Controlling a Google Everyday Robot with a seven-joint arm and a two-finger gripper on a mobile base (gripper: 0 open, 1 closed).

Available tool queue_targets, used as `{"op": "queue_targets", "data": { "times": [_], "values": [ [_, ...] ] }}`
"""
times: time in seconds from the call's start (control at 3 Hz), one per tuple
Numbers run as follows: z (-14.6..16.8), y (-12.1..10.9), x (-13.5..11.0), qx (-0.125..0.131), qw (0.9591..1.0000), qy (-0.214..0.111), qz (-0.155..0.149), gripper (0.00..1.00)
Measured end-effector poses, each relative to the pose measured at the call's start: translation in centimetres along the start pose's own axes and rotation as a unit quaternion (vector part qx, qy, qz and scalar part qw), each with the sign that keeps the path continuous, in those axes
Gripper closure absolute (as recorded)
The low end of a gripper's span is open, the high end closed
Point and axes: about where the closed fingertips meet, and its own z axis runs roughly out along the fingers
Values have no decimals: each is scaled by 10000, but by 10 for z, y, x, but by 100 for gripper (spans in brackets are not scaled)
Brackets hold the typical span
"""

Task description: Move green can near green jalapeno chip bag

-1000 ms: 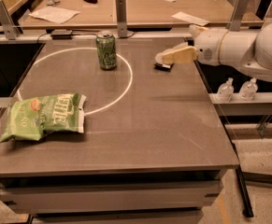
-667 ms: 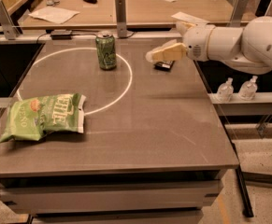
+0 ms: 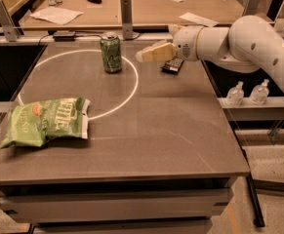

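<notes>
The green can stands upright at the back of the grey table, inside the white circle line. The green jalapeno chip bag lies flat near the table's front left edge, far from the can. My gripper reaches in from the right on the white arm and hovers to the right of the can, a short gap away, at about the can's height. It holds nothing that I can see.
A small dark flat packet lies on the table under the arm. A metal post stands just behind the can. Two clear bottles sit on a ledge off the table's right side. A wooden desk with papers is behind.
The arm has swung left across the table, bringing my gripper from over the dark packet to close beside the can. The can and the bag have not moved.
</notes>
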Motion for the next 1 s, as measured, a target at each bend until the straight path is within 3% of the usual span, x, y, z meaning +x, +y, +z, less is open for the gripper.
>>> {"op": "queue_targets", "data": {
  "times": [0.33, 0.67, 1.0],
  "values": [
    [42, 5, 9, -144, 9999, 4, -30, 0],
    [42, 5, 9, -144, 9999, 4, -30, 0],
    [48, 16, 28, -214, 9995, 203, 81, 0]
  ]
}}
